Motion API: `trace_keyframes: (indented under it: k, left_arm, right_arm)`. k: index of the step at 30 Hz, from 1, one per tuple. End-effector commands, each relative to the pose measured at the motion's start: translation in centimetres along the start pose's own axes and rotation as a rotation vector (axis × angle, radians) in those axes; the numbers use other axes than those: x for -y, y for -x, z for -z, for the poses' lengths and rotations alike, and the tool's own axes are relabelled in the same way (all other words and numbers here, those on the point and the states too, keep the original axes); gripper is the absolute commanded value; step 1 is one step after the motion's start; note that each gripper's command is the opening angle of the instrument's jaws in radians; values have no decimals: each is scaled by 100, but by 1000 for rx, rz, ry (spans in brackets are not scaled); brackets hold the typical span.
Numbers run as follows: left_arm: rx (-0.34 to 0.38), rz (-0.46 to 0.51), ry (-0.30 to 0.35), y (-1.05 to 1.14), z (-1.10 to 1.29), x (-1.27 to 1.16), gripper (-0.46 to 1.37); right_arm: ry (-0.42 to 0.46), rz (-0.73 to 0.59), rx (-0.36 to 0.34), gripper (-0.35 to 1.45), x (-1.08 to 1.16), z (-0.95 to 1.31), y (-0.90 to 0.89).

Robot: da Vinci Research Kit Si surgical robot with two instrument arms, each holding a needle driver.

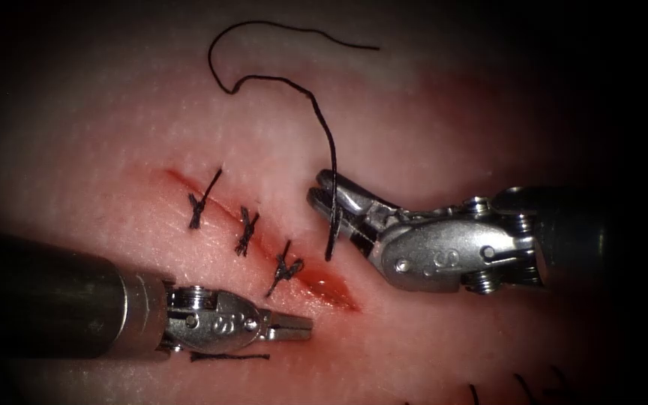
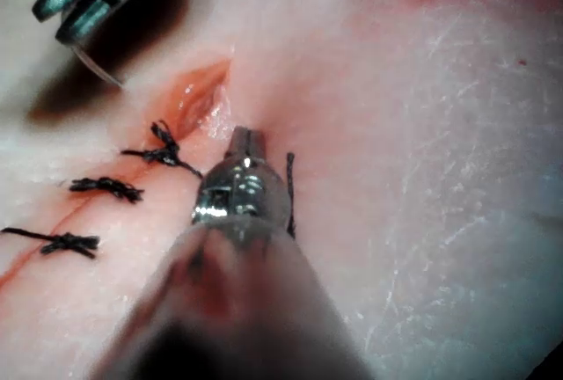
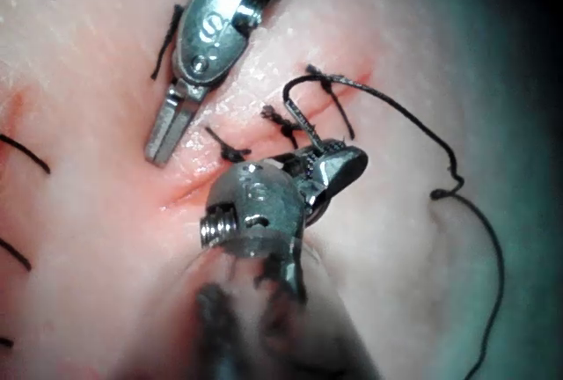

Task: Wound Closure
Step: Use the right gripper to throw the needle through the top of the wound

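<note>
We see right tool (image 1: 331, 206) clamping needle (image 1: 324, 127) just right of cut (image 1: 324, 285); thread runs up-away. Left tool (image 1: 298, 326) closed, empty, nearer cut's unstitched lower end.

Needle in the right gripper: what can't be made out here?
- Needle, held mid-curve in the shut right gripper: seen edge-on in the endoscope view, so whether its tip touches the tissue is unclear.
- Thread: where it joins the needle is too small to tell.
- Dark strands beyond the empty, shut left gripper: cut off by the lower edge.
</note>
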Motion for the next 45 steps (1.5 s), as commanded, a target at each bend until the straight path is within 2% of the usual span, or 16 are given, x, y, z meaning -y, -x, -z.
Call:
trace_keyframes:
  k: [1,5,9,17,23,27,33,35,37,41,45]
  left_arm:
    - [-1,3,3,3,-1,-1,-35]
    - [-2,10,0,8,-4,-3,-35]
    - [-3,13,-2,12,-6,-5,-35]
    - [-4,11,0,14,-4,-4,-35]
    - [-4,10,1,15,-3,-4,-35]
    - [-3,9,1,16,-1,-3,-35]
    - [-2,8,0,18,1,-2,-35]
    - [0,8,-1,19,2,-2,-35]
    - [0,8,-1,19,2,-2,-35]
    - [0,7,-1,19,2,-1,-35]
    - [0,7,-1,19,2,-1,-35]
  right_arm:
    - [12,0,-1,-35,-6,-1,-4]
    - [17,-8,4,-35,-17,-5,-8]
    - [0,-119,21,-35,-19,-7,-7]
    - [-76,-424,121,-35,-15,-13,14]
    - [-207,-646,211,-35,-10,-20,31]
    - [-260,-776,272,-35,-2,-19,39]
    - [-320,-963,311,-35,5,-16,46]
    - [-328,-1128,368,-35,7,-17,48]
    - [-344,-1174,385,-35,8,-17,48]
    - [-399,-1171,416,-35,16,-15,48]
    - [-411,-1200,462,-35,22,-13,50]
